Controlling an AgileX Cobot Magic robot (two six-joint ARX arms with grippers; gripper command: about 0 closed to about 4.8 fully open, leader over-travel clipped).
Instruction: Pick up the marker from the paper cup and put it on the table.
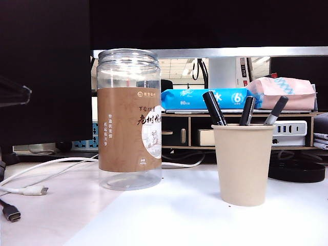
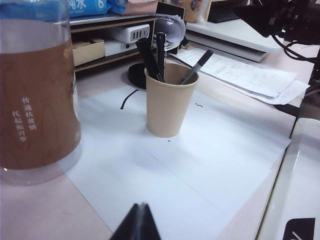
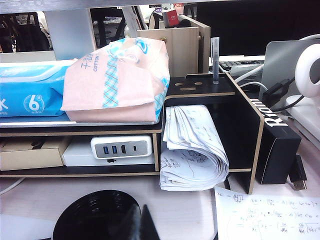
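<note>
Nearest the exterior camera, the smooth white table (image 1: 169,225) is bare, with a white cable and a black USB plug (image 1: 11,211) trailing in at its left edge. A little further back the plain beige paper cup (image 1: 243,164) stands upright on the right, and the tall clear plastic jar with a brown label (image 1: 129,119) stands upright to its left, well apart from it. Three black pens rise out of the cup; the long slim all-black marker (image 1: 213,107) leans left against the rim, its barrel print too small to read here. The other two black markers (image 1: 248,110) lean right, one of them grey-tipped.

In the left wrist view the cup sits on a large white paper sheet (image 2: 200,165) that covers the desk. The left gripper (image 2: 138,220) is held well above the table, short of the cup, its dark fingers pressed together into a point and holding nothing.

Behind the table runs a dark wooden shelf unit with compartments (image 3: 210,100), holding a white USB hub (image 3: 121,148) and rolled papers, with a blue wet-wipe pack (image 1: 202,98) and a pink tissue pack (image 3: 117,82) on top. The right gripper (image 3: 141,225) faces this shelf above a round black disc (image 3: 95,215), its fingers closed together and empty. Dark monitors fill the background.
</note>
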